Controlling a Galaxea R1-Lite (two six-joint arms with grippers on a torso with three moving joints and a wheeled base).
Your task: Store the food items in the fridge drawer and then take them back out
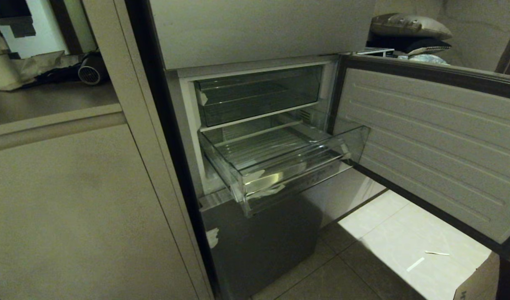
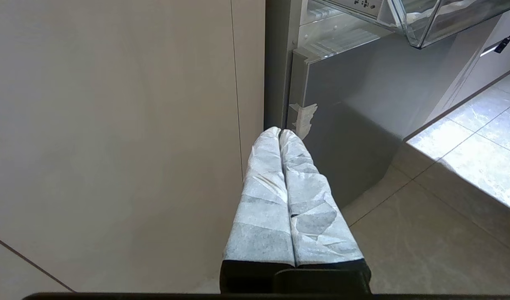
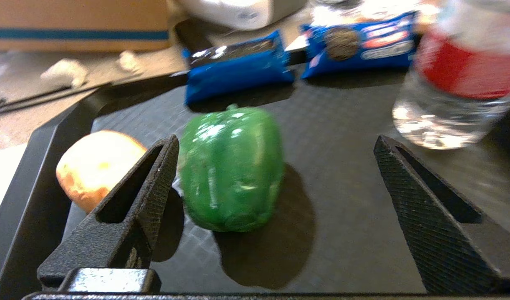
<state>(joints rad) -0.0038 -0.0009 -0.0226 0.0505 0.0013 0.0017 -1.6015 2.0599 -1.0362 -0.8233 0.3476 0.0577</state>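
Fridge point(image 1: 255, 233): grey unit, centre of head view. Middle door point(image 1: 430, 141) swung open to the right. Lower door shut, with tape scrap on its near-left corner.

Fridge drawer point(image 1: 280, 166): clear plastic, pulled out toward the near side, ribbed floor visible, whitish tape scraps on front wall. No contents seen inside. A smaller clear bin point(image 1: 259, 96) sits above it, pushed in.

Neither arm shows in head view.

Tray point(image 3: 346, 233): black, textured, seen in right wrist view only. Holds both food items plus other goods.

Right gripper point(image 3: 275, 166): above the tray, jaws released and spread wide, grasping nothing.

Green pepper point(image 3: 232, 166): lies on tray between the jaws, off-centre, just beside one finger; wide gap to the other finger. Contact w/ near finger cannot be confirmed.

Potato point(image 3: 92, 166): tan, lies outside the jaws, beyond the same finger, near tray rim.

Water bottle point(image 3: 450, 79), red label, stands at far side of the tray. Two blue snack packs point(image 3: 238, 66) lie at the far edge.

Left gripper point(image 2: 280, 135): parked low beside fridge, taped fingers pressed together, clenched on nothing.
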